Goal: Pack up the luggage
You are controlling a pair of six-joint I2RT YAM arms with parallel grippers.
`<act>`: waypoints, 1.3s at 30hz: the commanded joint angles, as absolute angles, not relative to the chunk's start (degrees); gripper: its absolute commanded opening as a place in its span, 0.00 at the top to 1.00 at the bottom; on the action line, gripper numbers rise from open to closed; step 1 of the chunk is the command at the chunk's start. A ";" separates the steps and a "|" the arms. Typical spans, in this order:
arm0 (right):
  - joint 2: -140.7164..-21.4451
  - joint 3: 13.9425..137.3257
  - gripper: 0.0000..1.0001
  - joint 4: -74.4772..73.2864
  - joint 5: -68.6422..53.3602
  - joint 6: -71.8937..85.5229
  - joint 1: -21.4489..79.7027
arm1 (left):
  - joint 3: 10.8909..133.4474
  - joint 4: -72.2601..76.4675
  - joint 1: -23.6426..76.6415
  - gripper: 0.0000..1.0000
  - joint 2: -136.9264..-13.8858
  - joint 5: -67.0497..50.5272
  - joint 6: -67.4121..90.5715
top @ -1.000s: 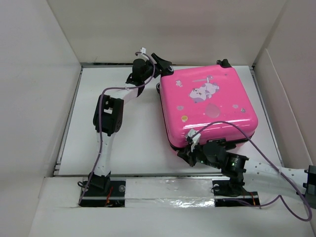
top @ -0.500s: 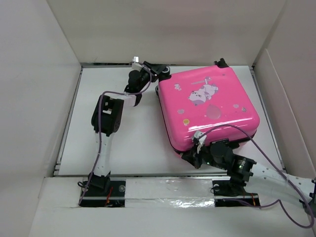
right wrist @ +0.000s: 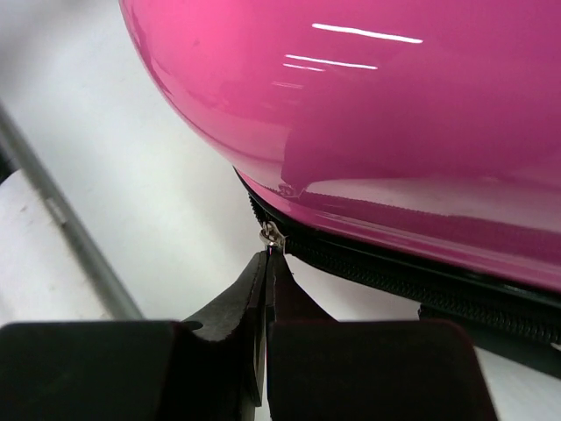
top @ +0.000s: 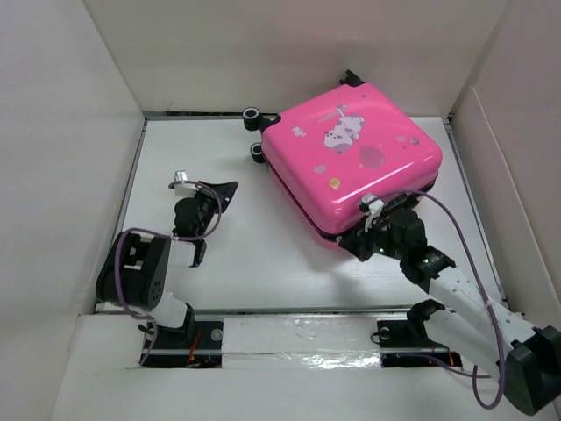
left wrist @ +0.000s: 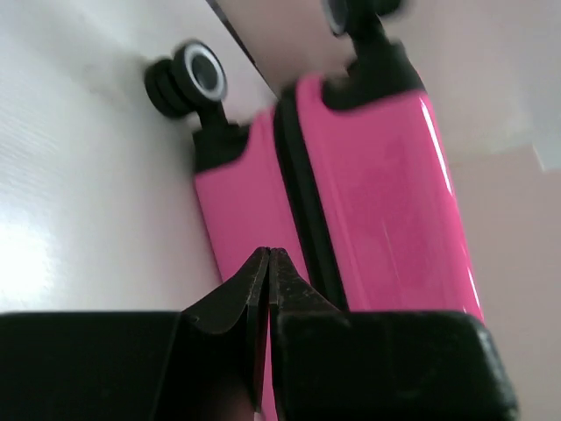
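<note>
The luggage (top: 351, 153), a pink hard-shell suitcase with cartoon stickers, lies flat and closed at the back right, turned at an angle. Its black wheels (top: 258, 153) point left. My right gripper (top: 358, 239) is at the case's near edge, shut on the small metal zipper pull (right wrist: 273, 235) on the black zipper band below the pink shell (right wrist: 368, 105). My left gripper (top: 226, 190) sits apart from the case at the near left. In the left wrist view its fingertips (left wrist: 268, 254) are pressed together with nothing between them, facing the luggage (left wrist: 377, 193) and two wheels (left wrist: 197, 74).
White walls enclose the table on the left, back and right. A metal rail (top: 193, 114) runs along the back edge. The right arm's purple cable (top: 456, 228) loops beside the case. A taped ledge (top: 298, 338) crosses the front by the arm bases.
The case has swung counter-clockwise and slid toward the back wall. My left gripper has pulled away from its far-left corner to the near left and shut. My right gripper has followed the near edge rightward.
</note>
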State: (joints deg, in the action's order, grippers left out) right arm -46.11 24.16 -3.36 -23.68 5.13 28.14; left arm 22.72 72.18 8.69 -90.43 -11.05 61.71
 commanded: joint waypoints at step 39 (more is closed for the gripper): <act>-14.51 21.88 0.81 -15.82 -12.57 12.83 27.25 | 92.80 28.66 15.91 0.01 -123.12 -13.36 49.04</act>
